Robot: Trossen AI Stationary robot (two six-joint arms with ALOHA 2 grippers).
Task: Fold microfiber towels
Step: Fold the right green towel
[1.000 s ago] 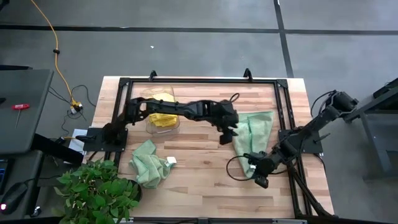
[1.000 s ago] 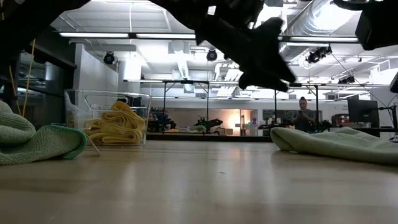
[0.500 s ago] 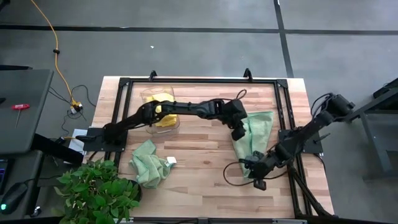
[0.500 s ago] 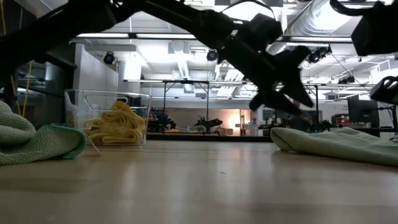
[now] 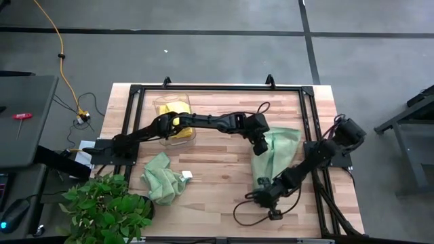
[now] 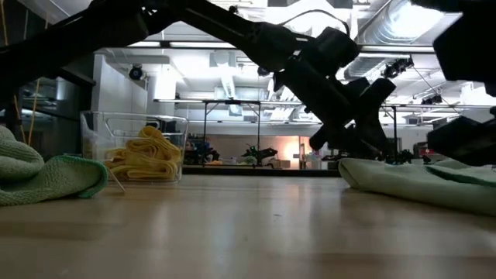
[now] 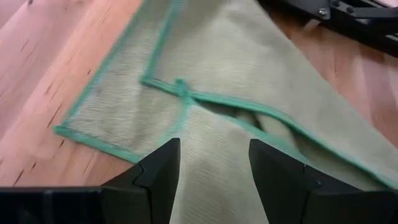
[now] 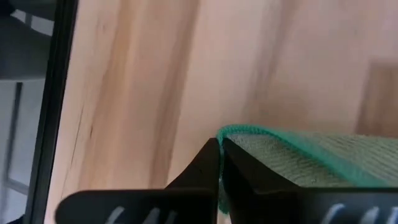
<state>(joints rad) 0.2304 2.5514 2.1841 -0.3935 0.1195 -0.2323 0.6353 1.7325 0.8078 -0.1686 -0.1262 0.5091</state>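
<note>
Right tool (image 5: 263,181) lower centre-right of high view, pinched shut on sage towel (image 5: 271,152) corner. Left tool (image 5: 260,146) further up, spread open, empty, over towel's middle. Advice: left pins middle, right carries corner across, edges aligned on tabletop (image 5: 217,169).

Leafy plant (image 5: 105,207), clear bin (image 5: 178,119), wooden table (image 5: 217,176), yellow cable (image 5: 57,47)
</note>
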